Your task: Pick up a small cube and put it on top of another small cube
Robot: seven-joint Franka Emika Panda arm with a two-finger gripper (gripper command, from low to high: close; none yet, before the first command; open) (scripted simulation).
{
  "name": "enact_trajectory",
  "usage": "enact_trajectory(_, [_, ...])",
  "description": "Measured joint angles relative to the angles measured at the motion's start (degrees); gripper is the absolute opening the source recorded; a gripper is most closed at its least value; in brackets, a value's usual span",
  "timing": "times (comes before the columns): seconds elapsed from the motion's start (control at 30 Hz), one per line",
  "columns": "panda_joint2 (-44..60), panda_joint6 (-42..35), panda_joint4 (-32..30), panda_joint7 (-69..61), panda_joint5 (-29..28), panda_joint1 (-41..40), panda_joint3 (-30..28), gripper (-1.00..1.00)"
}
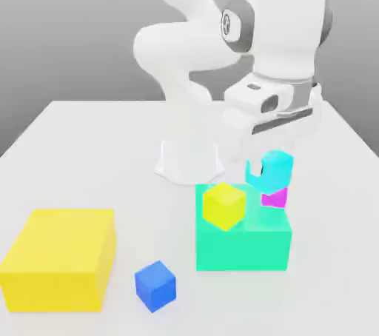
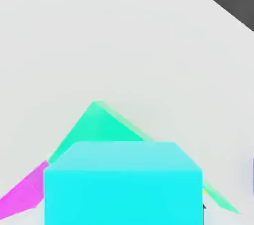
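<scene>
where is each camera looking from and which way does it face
Exterior view: off the arm, across the table from the robot's base, facing it; shows the white arm and the gripper shut on the small cyan cube above the magenta cube.
Hand view: on the hand, looking past the cyan cube at the tabletop.
Shared: cyan cube, magenta cube, large teal block.

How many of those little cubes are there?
4: cyan cube in the gripper, magenta cube just below it, yellow cube on the teal block, blue cube in front.
</scene>
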Motion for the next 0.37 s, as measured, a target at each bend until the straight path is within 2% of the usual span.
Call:
enact_trajectory(0.1, [-3.9,-1.8,-2.1,2.2,0.5,-3.0,-1.5,-1.0])
enact_trajectory(0.23, [1.5,6.4,-4.9,2.6,0.7,-3.8,-1.3,-1.0])
enact_trajectory(0.27, [3.2,8.8,-5.6,2.6,0.7,-3.9,-1.2,1.0])
enact_trajectory(0.37, [3.2,8.8,-5.6,2.6,0.7,-3.9,-1.2,1.0])
